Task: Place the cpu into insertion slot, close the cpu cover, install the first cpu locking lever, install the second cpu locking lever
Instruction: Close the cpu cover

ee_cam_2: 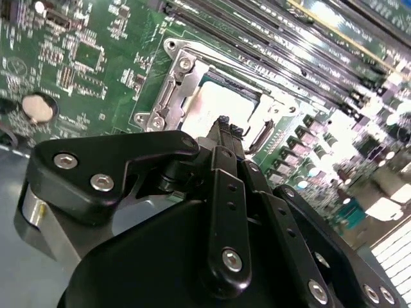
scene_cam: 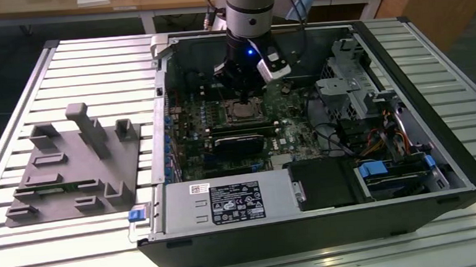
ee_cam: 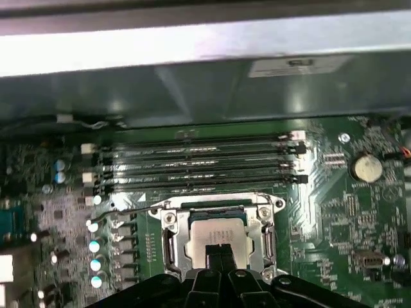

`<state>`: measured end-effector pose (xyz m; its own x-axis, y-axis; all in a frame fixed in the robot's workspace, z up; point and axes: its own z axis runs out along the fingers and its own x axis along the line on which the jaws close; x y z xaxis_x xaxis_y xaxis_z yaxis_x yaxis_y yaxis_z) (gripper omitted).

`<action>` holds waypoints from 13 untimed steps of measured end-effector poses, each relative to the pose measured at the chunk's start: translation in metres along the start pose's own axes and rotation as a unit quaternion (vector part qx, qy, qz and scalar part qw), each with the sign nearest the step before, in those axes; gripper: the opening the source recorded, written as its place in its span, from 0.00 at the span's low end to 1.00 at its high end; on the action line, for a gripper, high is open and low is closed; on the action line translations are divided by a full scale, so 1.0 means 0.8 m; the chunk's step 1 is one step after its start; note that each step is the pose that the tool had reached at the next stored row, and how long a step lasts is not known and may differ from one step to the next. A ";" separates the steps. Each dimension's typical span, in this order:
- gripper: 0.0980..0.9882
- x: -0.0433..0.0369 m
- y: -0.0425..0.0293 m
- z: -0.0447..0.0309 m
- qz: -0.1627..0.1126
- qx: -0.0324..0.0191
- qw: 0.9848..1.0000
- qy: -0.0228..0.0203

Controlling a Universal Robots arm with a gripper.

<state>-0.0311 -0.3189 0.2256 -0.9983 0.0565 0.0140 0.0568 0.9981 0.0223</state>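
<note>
The cpu [ee_cam: 215, 232], a flat silvery square, lies in the insertion slot [ee_cam: 264, 206] on the green motherboard. It also shows in the second wrist view [ee_cam_2: 221, 102] and in the exterior view [scene_cam: 243, 112]. The cpu cover [ee_cam: 172, 242], a grey metal frame, lies flat around the cpu, its window showing the silvery top. A thin metal lever rod [ee_cam: 128, 210] runs out beside the socket. My gripper [ee_cam: 220, 251] hangs just above the cpu with its two black fingers pressed together and nothing between them; the same tips show in the second wrist view [ee_cam_2: 225, 125].
Long black memory slots [ee_cam: 192, 167] run beside the socket, and a coin battery [ee_cam: 367, 168] sits on the board. A black heatsink block [scene_cam: 238, 139], the power supply [scene_cam: 225, 202] and drive bays [scene_cam: 359, 89] crowd the open case. A grey fixture [scene_cam: 74, 165] lies on the slatted table.
</note>
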 end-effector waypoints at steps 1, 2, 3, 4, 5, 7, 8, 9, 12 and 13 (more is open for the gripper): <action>0.01 0.000 0.0000 0.0000 -0.009 0.000 1.000 0.000; 0.01 0.000 0.0000 0.0000 -0.018 0.000 1.000 0.000; 0.01 0.000 0.0000 0.0000 -0.026 0.000 1.000 0.001; 0.01 0.000 0.0000 0.0000 -0.030 0.000 1.000 0.001; 0.01 0.000 0.0000 0.0000 -0.033 0.000 0.999 0.001; 0.01 0.000 0.0000 0.0001 -0.037 0.000 0.999 0.000; 0.01 0.000 0.0000 0.0002 -0.037 0.000 0.999 -0.004; 0.01 0.001 -0.0001 0.0005 -0.037 0.000 0.999 -0.010; 0.01 0.001 -0.0005 0.0023 -0.037 0.000 0.999 -0.021; 0.01 0.001 -0.0008 0.0032 -0.037 0.000 0.999 -0.021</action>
<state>-0.0319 -0.3194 0.2230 -0.9994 -0.0173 -0.0300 -0.0180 0.9996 0.0218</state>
